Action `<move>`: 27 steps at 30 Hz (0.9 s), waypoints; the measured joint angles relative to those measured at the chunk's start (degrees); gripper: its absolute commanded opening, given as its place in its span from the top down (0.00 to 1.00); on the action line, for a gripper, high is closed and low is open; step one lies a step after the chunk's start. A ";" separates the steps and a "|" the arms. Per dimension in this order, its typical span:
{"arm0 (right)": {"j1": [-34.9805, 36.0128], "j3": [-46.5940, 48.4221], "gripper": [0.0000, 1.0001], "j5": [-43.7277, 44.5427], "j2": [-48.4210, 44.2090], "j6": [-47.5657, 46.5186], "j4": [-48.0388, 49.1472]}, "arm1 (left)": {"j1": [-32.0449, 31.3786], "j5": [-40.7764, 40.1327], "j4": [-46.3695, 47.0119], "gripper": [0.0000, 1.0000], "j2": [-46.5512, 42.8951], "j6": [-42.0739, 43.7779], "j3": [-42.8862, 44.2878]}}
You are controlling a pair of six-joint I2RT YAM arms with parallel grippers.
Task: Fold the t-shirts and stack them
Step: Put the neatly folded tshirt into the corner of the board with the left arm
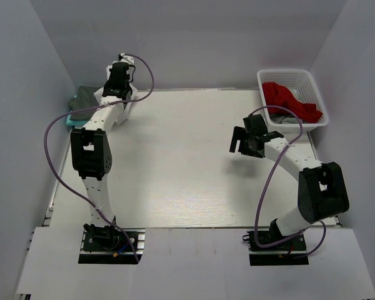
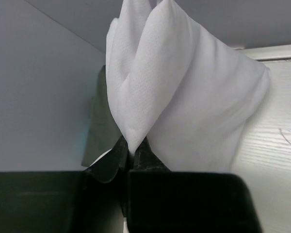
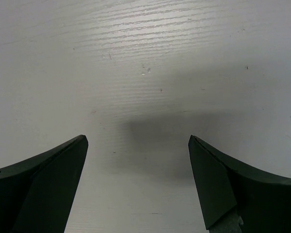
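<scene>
My left gripper (image 2: pixel 132 150) is shut on a fold of the white t-shirt (image 2: pixel 184 97), which bunches up from the jaws and fills the middle of the left wrist view. Behind it lies the dark grey-green t-shirt (image 2: pixel 99 131). In the top view my left gripper (image 1: pixel 115 94) is at the table's far left corner, beside the dark grey-green t-shirt (image 1: pixel 84 97), which rests on a teal one (image 1: pixel 70 116). Red cloth (image 1: pixel 292 101) lies in the basket. My right gripper (image 1: pixel 240 141) is open and empty above bare table (image 3: pixel 145 73).
The white plastic lattice basket (image 1: pixel 284 75) stands at the far right corner. Grey walls close in the table on the left, back and right. The purple cables loop beside both arms.
</scene>
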 measured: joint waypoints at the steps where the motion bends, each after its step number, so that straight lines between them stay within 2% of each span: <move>1: -0.02 0.13 0.10 0.02 0.46 0.02 -0.11 | 0.72 0.59 -0.04 1.00 0.59 0.44 1.22; 7: 0.00 1.33 0.10 -0.02 2.80 0.11 -1.68 | 4.13 4.72 -2.25 1.00 2.71 2.12 5.57; 15: -0.07 2.19 0.10 -0.70 3.69 0.48 -1.84 | 4.98 7.23 -5.66 1.00 2.78 3.17 10.69; 27: -0.22 2.78 0.10 -2.97 4.22 1.53 -1.66 | 8.79 7.72 -6.36 1.00 2.78 3.08 10.99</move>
